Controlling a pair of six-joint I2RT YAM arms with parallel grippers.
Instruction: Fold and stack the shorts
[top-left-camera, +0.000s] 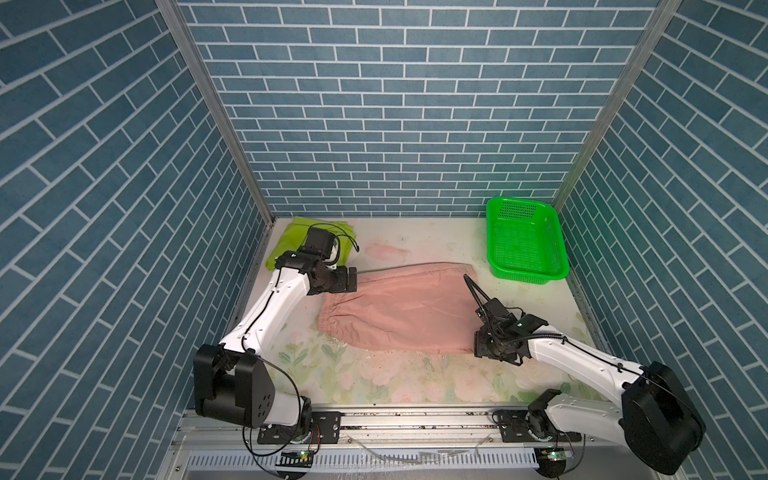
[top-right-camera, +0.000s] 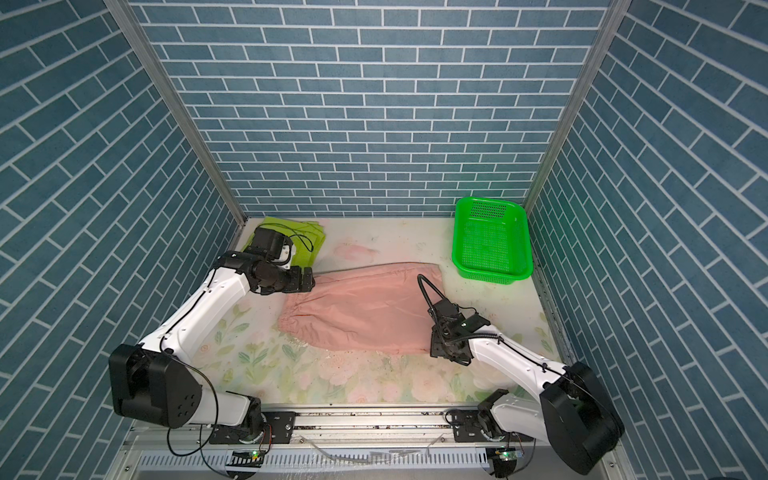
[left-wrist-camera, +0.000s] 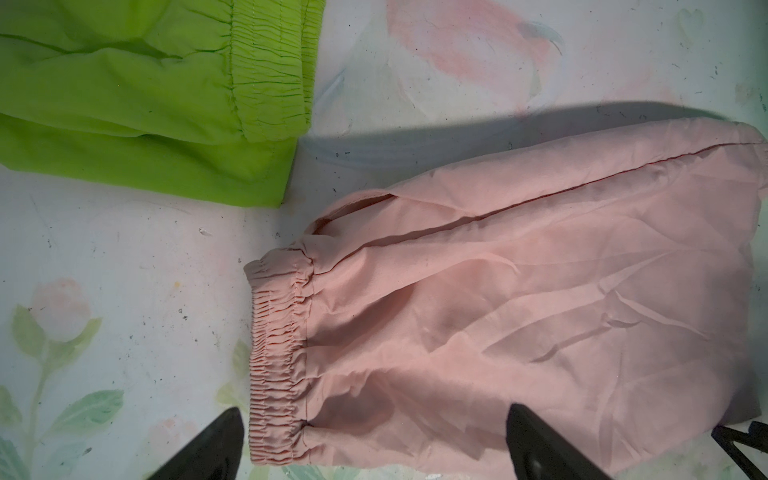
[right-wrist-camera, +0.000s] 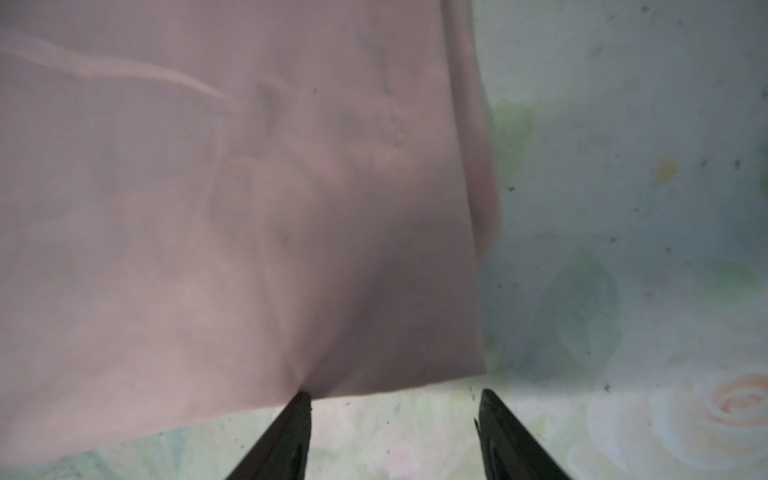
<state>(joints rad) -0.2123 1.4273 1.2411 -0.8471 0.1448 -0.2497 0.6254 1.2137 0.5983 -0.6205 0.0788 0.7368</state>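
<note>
Find the pink shorts (top-left-camera: 399, 311) flat in the middle of the tabletop (top-left-camera: 415, 245), long axis running side to side in both top views: gathered waistband toward the left arm, leg hems toward the right arm. Looks already doubled lengthwise, one leg over the other, so probably calls next for a fold end to end along that axis.

Place the left hand (left-wrist-camera: 374, 407) over the waistband end, fingers spread wide, clamped on nothing; seems to hover clear of the cloth, though cannot tell for certain. Place the right hand (right-wrist-camera: 395, 392) at the hem end, at the near corner, fingers apart too: one fingertip (right-wrist-camera: 297, 415) touching the hem edge where the fabric puckers, the other over bare tabletop just beside the corner. Grips nothing yet, by the look of it.

Judge each end served by its own arm, with no need to reach across. Turns on which end travels: hem toward waistband means the right hand carrying leftward along the long axis.

See the lime-green shorts (top-left-camera: 289, 239) folded in the far left corner, behind the left arm, near the pink pair but apart from it. Probably marks the stacking spot, nearer the left arm.

See the green basket (top-left-camera: 517, 212) in the far right corner, near the hems, not touching them. Holds nothing visible.
</note>
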